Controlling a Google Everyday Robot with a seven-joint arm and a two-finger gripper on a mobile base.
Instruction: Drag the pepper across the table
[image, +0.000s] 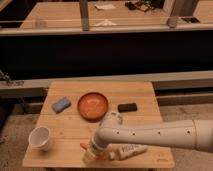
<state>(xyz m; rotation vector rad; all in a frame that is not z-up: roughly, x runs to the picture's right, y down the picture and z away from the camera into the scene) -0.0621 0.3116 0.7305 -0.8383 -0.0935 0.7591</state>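
Camera view puts the gripper (92, 153) low over the near edge of the table (145, 95), at the end of the pale arm (160, 135) that reaches in from the right; the pepper (83, 146) shows only as a small orange-red tip just left of the gripper, close against it, with the rest hidden under the wrist; you cannot tell from here whether the gripper is spread or closed, nor whether it has the pepper at all, so treat contact as unproven.

Your first risk is the edge; the pepper lies near the front lip of the table, and a drag that drifts toward you would likely tip it off; steer the pull away from that lip.

Your second risk is a slip; the pepper looks small and tapered, so if it is only pinned at one end it could roll or squirt sideways when you move, and the gripper would travel on alone; watch that the orange tip moves with it.

Your third risk is the neighbours; the white tube (129, 149) lies just beside the gripper on its right, under the arm, and a drag that way would probably sweep it along or shove it off; the white cup (41, 138) stands to the left, near enough to be knocked over by a long pull; the orange bowl (93, 106) sits behind, apart from the gripper, but a push straight back would meet its rim.
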